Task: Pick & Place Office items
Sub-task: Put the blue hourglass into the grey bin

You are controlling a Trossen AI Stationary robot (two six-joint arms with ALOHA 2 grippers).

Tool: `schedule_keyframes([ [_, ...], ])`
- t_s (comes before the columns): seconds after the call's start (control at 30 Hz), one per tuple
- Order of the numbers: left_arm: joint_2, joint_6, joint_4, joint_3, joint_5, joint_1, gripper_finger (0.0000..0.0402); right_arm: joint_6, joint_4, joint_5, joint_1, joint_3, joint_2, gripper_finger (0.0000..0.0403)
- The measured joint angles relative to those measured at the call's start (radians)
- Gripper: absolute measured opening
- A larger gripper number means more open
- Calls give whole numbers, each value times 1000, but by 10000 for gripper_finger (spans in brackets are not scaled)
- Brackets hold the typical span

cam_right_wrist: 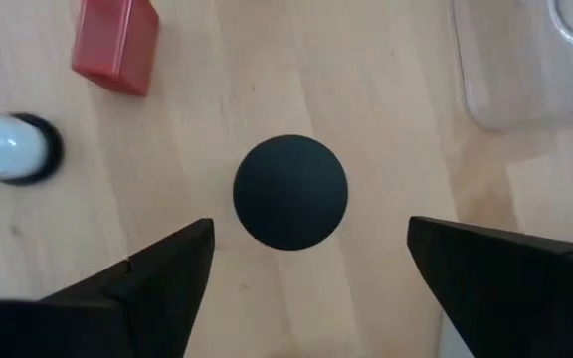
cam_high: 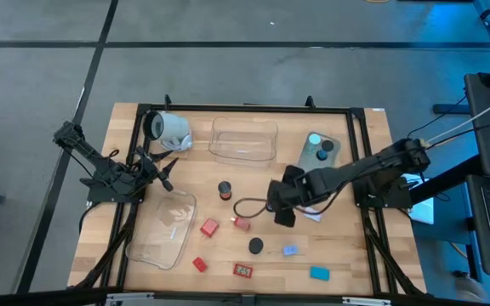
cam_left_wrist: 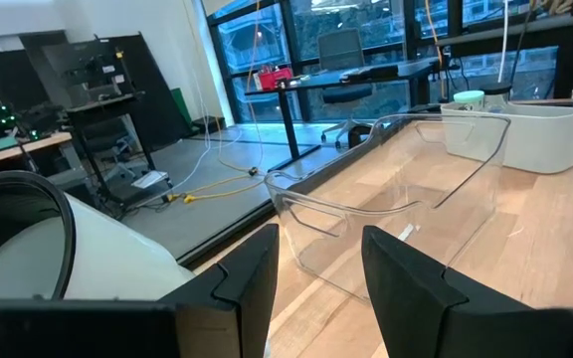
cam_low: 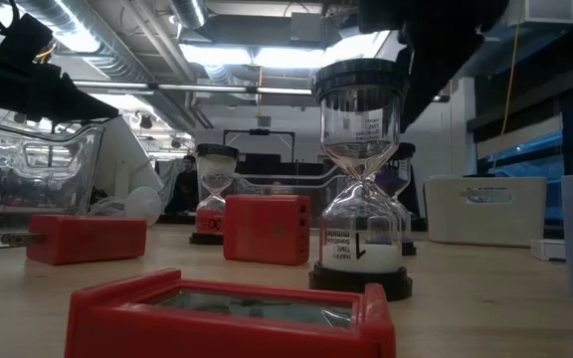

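The office items lie scattered on the wooden table's near half. A black-capped hourglass stands upright on its base. In the right wrist view its round black top shows between my right gripper's open fingers, which hang above it without touching. In the high view that gripper slants down from the right. Red blocks lie close by, and an hourglass with a red lower part stands farther back. My left gripper waits at the table's left, level, its fingers a little apart with nothing between them.
One clear tray lies at the near left and another at the back. A white mug lies beside the left gripper, and a grey tub holds blue-topped pieces. A lavender piece and a teal block rest at the near right.
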State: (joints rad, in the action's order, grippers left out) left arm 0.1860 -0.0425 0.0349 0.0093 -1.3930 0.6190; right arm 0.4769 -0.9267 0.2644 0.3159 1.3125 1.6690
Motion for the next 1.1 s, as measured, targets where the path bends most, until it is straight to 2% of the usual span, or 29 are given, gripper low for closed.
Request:
schedule_keyframes([
  [0.33,0,1,0,0,0,0,143,9,3,27,2,0,10,316],
  [0.43,0,1,0,0,0,0,143,10,63,33,-1,-22,10,316],
  [0.6,0,2,0,0,0,0,143,12,133,-26,-1,-73,10,316],
  [0.87,0,3,0,0,0,0,143,21,227,-18,-13,-157,10,316],
  [1.1,0,3,0,0,0,0,143,20,264,-18,-25,-171,10,316],
])
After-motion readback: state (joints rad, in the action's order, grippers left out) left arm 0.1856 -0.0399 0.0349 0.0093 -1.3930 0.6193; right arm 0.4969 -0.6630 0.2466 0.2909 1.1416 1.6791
